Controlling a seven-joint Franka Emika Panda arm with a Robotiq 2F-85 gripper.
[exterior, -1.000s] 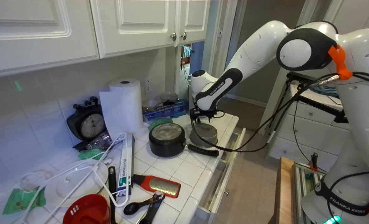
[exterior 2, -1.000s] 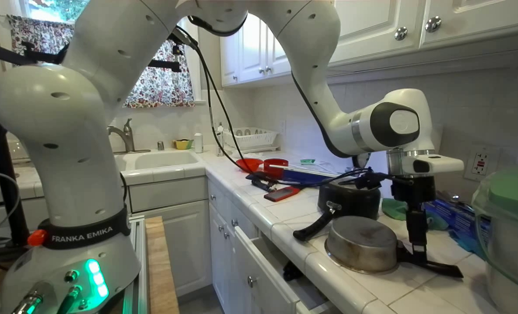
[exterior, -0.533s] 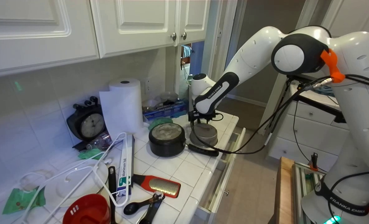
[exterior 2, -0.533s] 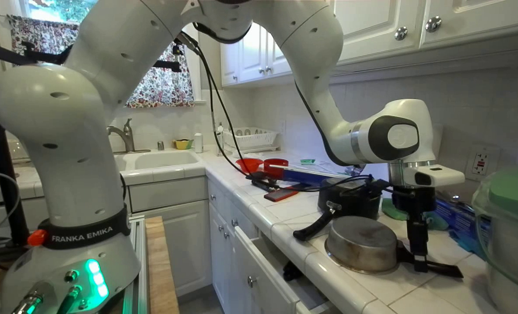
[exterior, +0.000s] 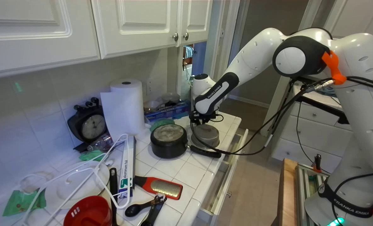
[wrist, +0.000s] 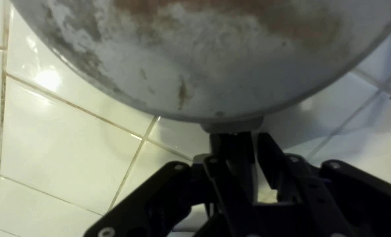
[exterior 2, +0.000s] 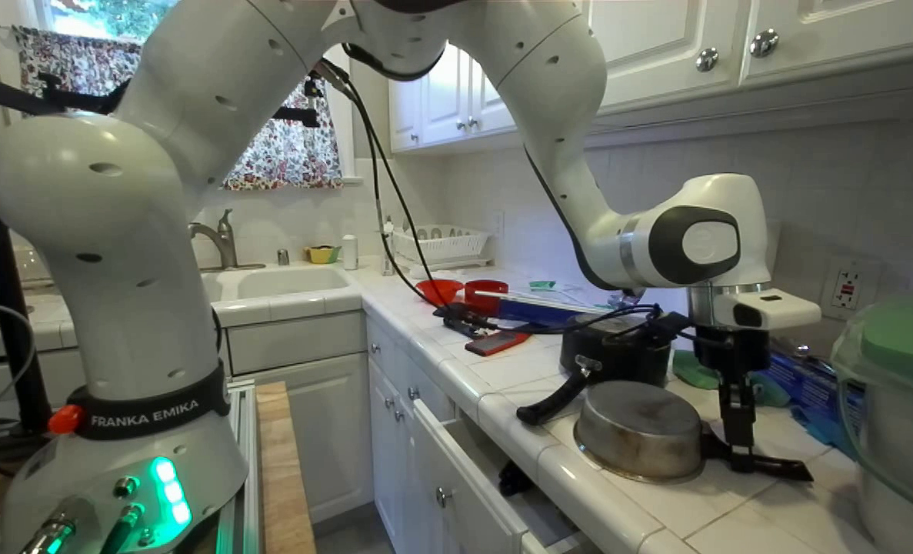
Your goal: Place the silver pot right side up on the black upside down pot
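Observation:
Upside down on the counter, the silver pot (exterior 2: 641,431) shows its stained base facing up; it also appears in the other views (exterior: 206,135) (wrist: 215,65). Its black handle (exterior 2: 783,468) points away from the black pot. My gripper (exterior 2: 741,454) is down at that handle, fingers on either side. In the wrist view, one side of my gripper (wrist: 239,141) lies against the handle (wrist: 235,149), while a thin pale gap parts it from the right finger (wrist: 267,148). The black upside down pot (exterior: 169,147) sits close beside the silver pot, base up.
The black pot's long handle (exterior: 205,152) runs toward the counter edge, next to the silver pot. A green-lidded container (exterior 2: 898,338) stands near my gripper. An open drawer (exterior 2: 464,469) juts out below. Blue boxes (exterior: 170,111) and a paper towel roll (exterior: 128,110) line the wall.
My gripper came down around the silver pot's handle, and its fingers have drawn closer together. The silver pot and its handle have shifted very slightly. The black pot stayed put.

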